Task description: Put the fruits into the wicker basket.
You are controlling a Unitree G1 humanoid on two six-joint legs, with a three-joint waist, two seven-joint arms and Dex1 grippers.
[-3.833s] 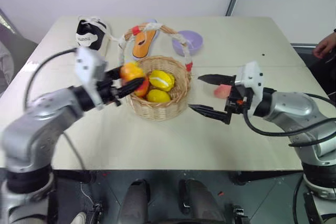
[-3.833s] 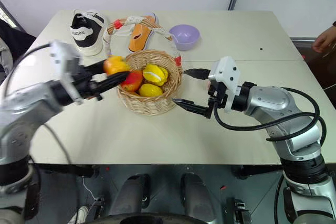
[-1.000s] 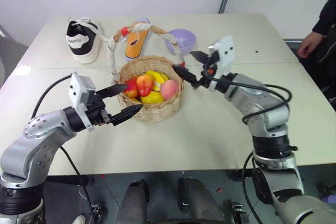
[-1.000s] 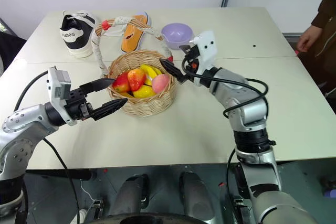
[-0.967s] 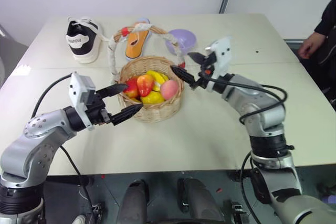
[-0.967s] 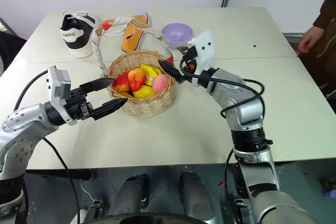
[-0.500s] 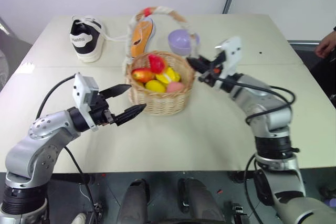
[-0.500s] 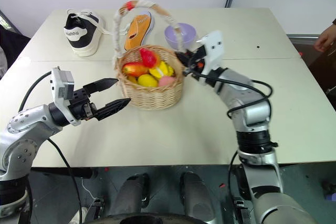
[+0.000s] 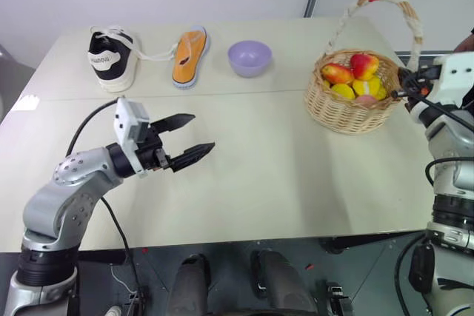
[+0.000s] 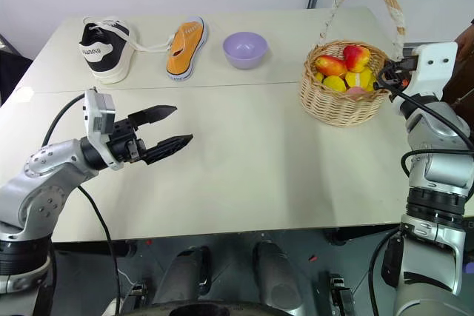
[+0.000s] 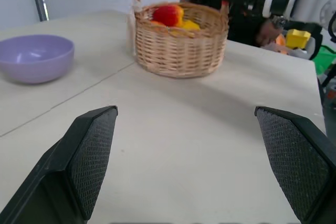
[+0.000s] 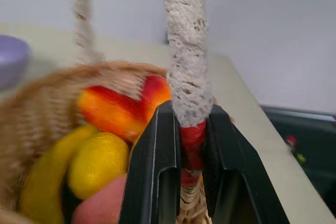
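Note:
The wicker basket (image 9: 348,107) is at the table's far right, its cloth-wrapped handle (image 9: 385,1) arching above it. Several fruits (image 9: 354,78), red-orange, red and yellow, lie inside it. My right gripper (image 9: 404,86) is at the basket's right rim. In the right wrist view its fingers (image 12: 157,145) are shut on the foot of the handle (image 12: 186,77), with fruits (image 12: 113,111) just behind. My left gripper (image 9: 201,132) hovers open over the table's left-middle, holding nothing. Its wrist view shows the basket (image 11: 181,45) far ahead.
A black-and-white sneaker (image 9: 111,53), an orange sandal (image 9: 187,57) and a lilac bowl (image 9: 249,57) line the table's far side. The table's right edge runs close beside the basket. A person's sleeve (image 10: 466,42) shows at the right.
My right gripper, open beside the basket a second ago, has shut on the handle and swung far right with the basket and its fruits. The left gripper stays open, almost still.

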